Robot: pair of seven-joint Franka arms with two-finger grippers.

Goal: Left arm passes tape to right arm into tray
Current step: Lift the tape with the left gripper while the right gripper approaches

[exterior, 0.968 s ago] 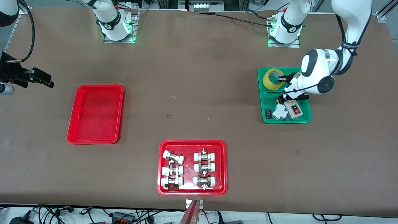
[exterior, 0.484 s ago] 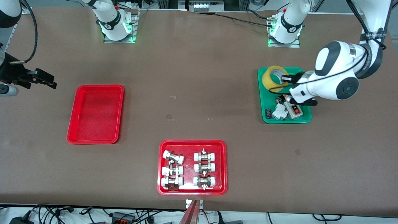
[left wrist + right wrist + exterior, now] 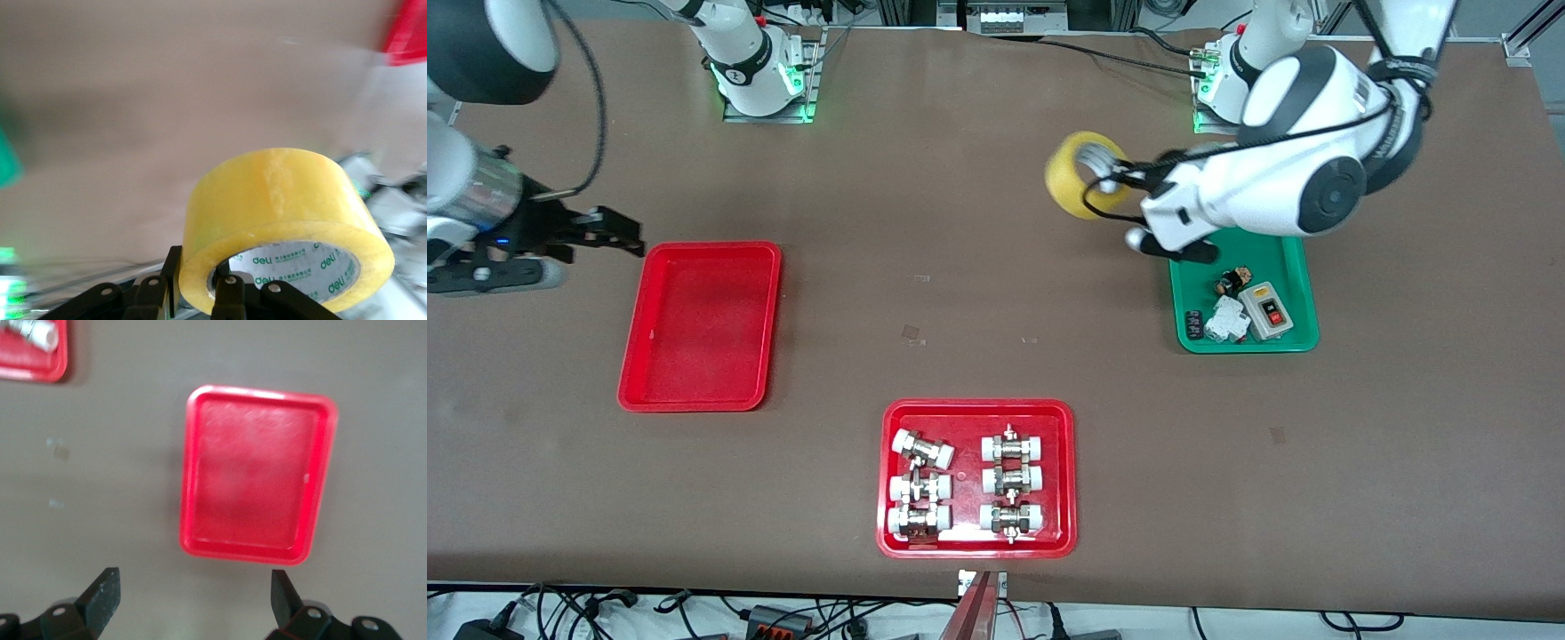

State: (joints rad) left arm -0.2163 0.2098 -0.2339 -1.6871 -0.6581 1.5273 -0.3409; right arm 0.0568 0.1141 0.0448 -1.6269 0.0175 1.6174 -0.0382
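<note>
Up in the air over bare brown table, just off the green tray's (image 3: 1303, 267) edge, the tape (image 3: 1082, 175) is a wide, glossy ring of translucent yellow with a pale printed core, and the left gripper (image 3: 1129, 182) is clamped on its wall, one black finger inside the core and one outside. From the left wrist view the roll (image 3: 283, 227) fills the foreground, its smooth band curving over the fingers (image 3: 229, 299). The green tray is a shallow rectangle with rounded corners; it holds a grey switch box with red and dark buttons (image 3: 1268, 310), a white blocky breaker (image 3: 1225, 321) and some small dark parts. The tray (image 3: 701, 325), plain red plastic with a raised rim, lies toward the right arm's end of the table with nothing in it; the right wrist view looks straight down on it (image 3: 257, 473). The right gripper (image 3: 609, 236) hangs just beside that tray's edge, its fingers spread apart. Nearest the front camera, a second red tray (image 3: 976, 477) carries six metal fittings with white caps (image 3: 965, 484) in two columns.
</note>
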